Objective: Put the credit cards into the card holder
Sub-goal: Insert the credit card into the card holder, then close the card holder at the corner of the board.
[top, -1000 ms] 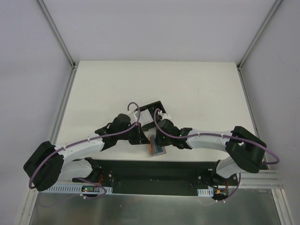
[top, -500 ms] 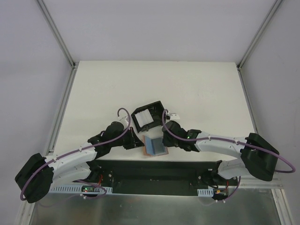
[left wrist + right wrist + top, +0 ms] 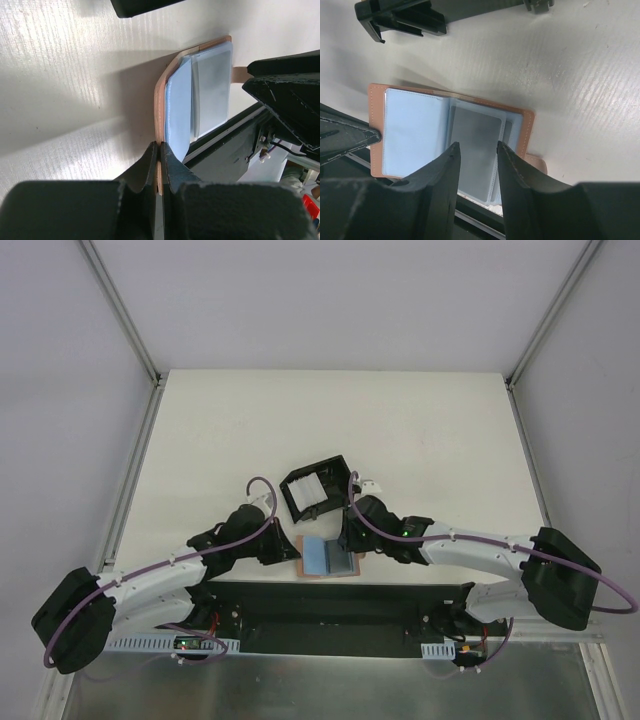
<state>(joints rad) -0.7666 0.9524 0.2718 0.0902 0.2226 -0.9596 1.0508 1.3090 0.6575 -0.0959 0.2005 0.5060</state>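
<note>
The tan card holder (image 3: 302, 562) lies open near the table's front edge, showing light blue sleeves (image 3: 317, 556) and a grey window pocket (image 3: 343, 561) in its right half. My left gripper (image 3: 291, 549) is shut on the left tan cover; in the left wrist view the jaws (image 3: 159, 150) pinch the cover's edge (image 3: 158, 107) beside the blue sleeve (image 3: 178, 110). My right gripper (image 3: 346, 541) is open and empty, hovering over the grey window pocket, with its fingertips (image 3: 477, 150) on either side of it above the holder (image 3: 375, 125).
A black box frame with white pieces (image 3: 315, 490) stands just behind the holder, also in the right wrist view (image 3: 405, 17). The black mounting rail (image 3: 330, 605) runs along the table's near edge right below the holder.
The holder has come down from between the grippers and now lies open flat near the front edge. The left gripper has lowered and the right one has risen; the box frame is uncovered.
</note>
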